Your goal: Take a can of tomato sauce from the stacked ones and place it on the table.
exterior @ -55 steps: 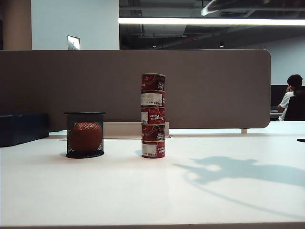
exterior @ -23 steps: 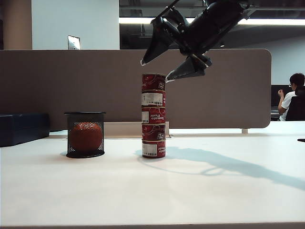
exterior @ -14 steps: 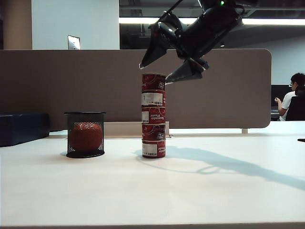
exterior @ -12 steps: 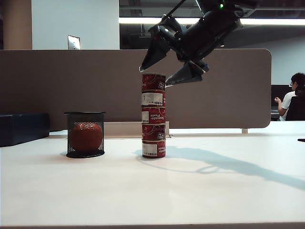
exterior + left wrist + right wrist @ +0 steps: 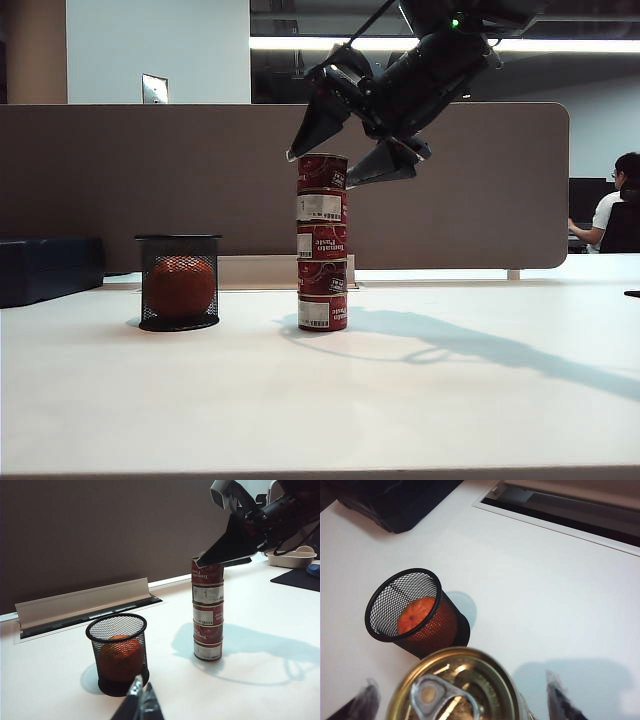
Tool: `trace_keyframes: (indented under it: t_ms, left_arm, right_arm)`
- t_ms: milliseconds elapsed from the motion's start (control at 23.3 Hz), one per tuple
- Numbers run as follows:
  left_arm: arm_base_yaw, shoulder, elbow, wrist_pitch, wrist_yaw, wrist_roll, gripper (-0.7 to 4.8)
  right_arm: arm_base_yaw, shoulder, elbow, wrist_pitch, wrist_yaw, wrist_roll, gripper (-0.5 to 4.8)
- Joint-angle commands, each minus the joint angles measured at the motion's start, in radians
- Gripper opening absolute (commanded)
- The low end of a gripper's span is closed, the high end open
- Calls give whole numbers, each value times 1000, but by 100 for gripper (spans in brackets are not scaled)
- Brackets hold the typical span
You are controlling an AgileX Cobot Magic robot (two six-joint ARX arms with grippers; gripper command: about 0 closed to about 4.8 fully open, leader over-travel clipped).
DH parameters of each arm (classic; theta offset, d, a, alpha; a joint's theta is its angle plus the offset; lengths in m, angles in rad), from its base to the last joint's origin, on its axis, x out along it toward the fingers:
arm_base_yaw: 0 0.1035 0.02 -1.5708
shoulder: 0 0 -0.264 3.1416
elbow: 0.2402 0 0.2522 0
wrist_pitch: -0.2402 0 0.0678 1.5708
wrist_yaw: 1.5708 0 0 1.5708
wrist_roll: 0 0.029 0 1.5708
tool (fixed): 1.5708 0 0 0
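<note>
Several dark-red tomato sauce cans stand in one upright stack [image 5: 322, 262] on the white table [image 5: 320, 400]. My right gripper [image 5: 320, 169] hangs open over the top can [image 5: 322, 173], one finger on each side of it and neither pressing on it. In the right wrist view that can's gold lid with its pull tab [image 5: 457, 685] lies between the two spread fingertips of my right gripper [image 5: 461, 700]. The left wrist view shows the stack [image 5: 208, 615] from the side. My left gripper [image 5: 141, 689] is well above the table, fingers together and empty.
A black mesh cup holding an orange ball [image 5: 178, 283] stands left of the stack. A grey-brown partition [image 5: 150, 180] runs behind, with a cable slot [image 5: 85, 605] at its foot. A dark box [image 5: 45, 268] sits at far left.
My right gripper has come down and slightly leftwards, so its open fingers now flank the top can. The stack and the left gripper have not moved.
</note>
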Motion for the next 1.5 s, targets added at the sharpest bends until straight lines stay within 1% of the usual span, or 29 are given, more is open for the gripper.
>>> trace_keyframes:
  t_ms: [43,86,171,257,429,514,1157,1500]
  left_arm:
    - [3,1,2,12,0,-3,-5]
    - [2,1,2,12,0,-3,-5]
    - [3,1,2,12,0,-3,-5]
    - [3,1,2,12,0,-3,-5]
    - [3,1,2,12,0,-3,-5]
    - [3,1,2,12,0,-3,-5]
    - [3,1,2,12,0,-3,-5]
    - [3,1,2,12,0,-3,-5]
  right_arm:
    - [2,-5,6,0,5,-1,371]
    - [2,-5,6,-3,5,-2,357]
    - [2,-5,6,-9,5,-2,356]
    - [2,-5,6,-9,5,-2,307]
    - [2,-5,6,-9,5,-2,295]
    - [2,-5,6,-9,5,-2,274]
    - [2,-12,8,-2,5,-12,272]
    - [2,-13,76,-14,5,-13,272]
